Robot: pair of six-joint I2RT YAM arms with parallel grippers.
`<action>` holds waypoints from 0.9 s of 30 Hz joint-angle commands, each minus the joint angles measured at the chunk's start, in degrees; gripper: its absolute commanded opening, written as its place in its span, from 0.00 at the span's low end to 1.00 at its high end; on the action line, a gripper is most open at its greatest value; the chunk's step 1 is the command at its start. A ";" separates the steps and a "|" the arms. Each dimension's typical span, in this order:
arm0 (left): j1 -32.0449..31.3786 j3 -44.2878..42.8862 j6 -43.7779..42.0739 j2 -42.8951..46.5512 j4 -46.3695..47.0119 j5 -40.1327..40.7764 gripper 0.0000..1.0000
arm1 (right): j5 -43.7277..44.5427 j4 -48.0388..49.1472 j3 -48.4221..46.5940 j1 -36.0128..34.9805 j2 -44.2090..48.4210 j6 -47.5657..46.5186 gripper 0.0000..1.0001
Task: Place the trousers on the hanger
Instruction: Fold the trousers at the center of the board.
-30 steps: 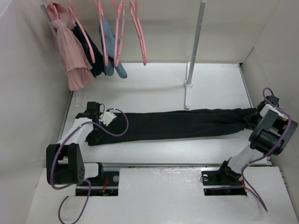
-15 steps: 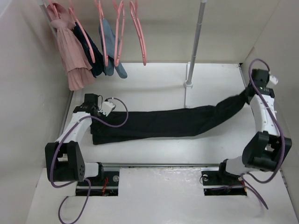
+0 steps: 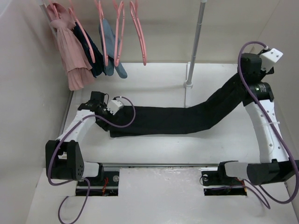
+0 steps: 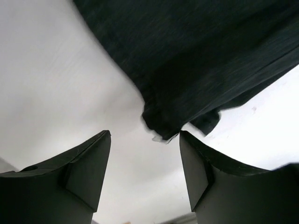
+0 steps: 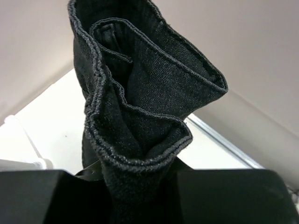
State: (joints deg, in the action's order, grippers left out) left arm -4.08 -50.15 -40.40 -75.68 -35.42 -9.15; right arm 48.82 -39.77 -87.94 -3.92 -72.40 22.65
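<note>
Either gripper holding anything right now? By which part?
Right gripper is clamped on the trousers at their bunched, hemmed end, which is raised. Left gripper is open, holding nothing.

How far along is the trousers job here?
Done: the right end effector grips one end of the trousers, raised off the table. In hand: the left end effector sits open at the other end. Left: threading them onto a pink hanger; the empty ones hang at the back.
</note>
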 commanded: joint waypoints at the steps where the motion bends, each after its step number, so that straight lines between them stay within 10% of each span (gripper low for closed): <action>1: -4.43 -0.38 1.55 -1.12 2.46 -0.78 0.57 | 11.91 5.21 -3.29 -3.11 1.21 -5.93 0.00; 15: -12.96 -9.08 3.65 -6.40 1.58 -10.54 0.56 | 13.32 16.48 -16.47 -1.08 -3.53 -24.50 0.00; 19: -17.45 -9.61 7.52 -9.05 5.35 -9.93 0.56 | 14.89 17.17 -11.75 -13.18 -4.24 -23.89 0.00; 23: -20.09 -7.95 9.46 -11.94 10.19 -10.62 0.56 | 23.42 12.21 -3.12 -29.89 -7.30 -8.74 0.00; 27: -20.09 -6.72 10.17 -14.93 11.51 -11.24 0.55 | 11.61 -8.37 -6.37 -37.37 -14.60 23.27 0.00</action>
State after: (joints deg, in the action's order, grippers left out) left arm -24.34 -57.87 -32.23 -89.89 -25.71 -18.74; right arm 65.21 -35.88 -92.90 -38.89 -84.62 21.28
